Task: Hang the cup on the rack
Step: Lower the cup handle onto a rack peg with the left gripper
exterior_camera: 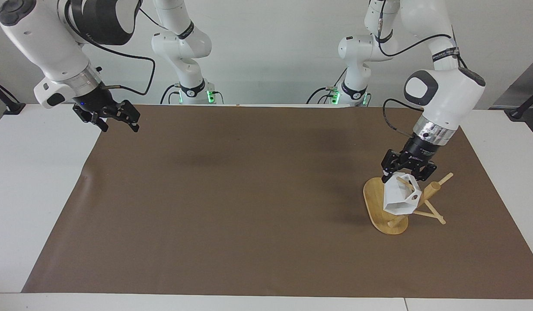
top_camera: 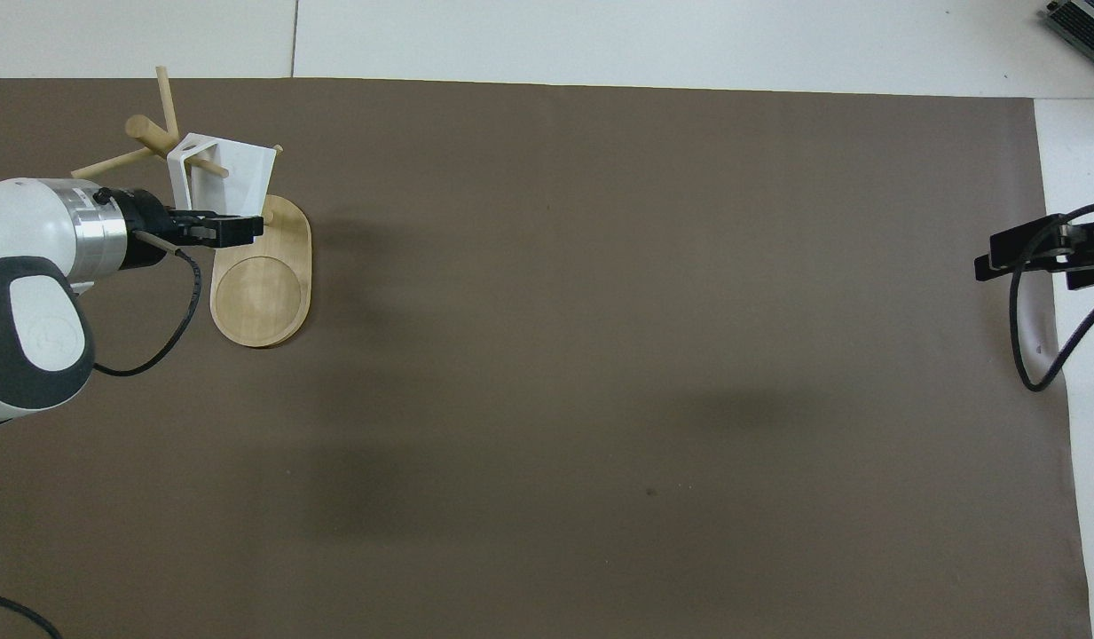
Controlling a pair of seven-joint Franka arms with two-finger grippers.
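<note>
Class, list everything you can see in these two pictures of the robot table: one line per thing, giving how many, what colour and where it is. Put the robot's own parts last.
Mat: 1, brown, covers most of the table.
Table: 1, white, under the mat.
Rack: 1, light bamboo, on the mat at the left arm's end.
Cup: 1, white, tilted on a rack peg that passes through its handle hole, above the rack's base.
Left gripper: 1, black, at the cup's top; whether it grips cannot be told.
Right gripper: 1, black, open, empty, raised over the mat's edge at the right arm's end, waiting.
Arms: 2, white; the bases stand at the table's edge.
</note>
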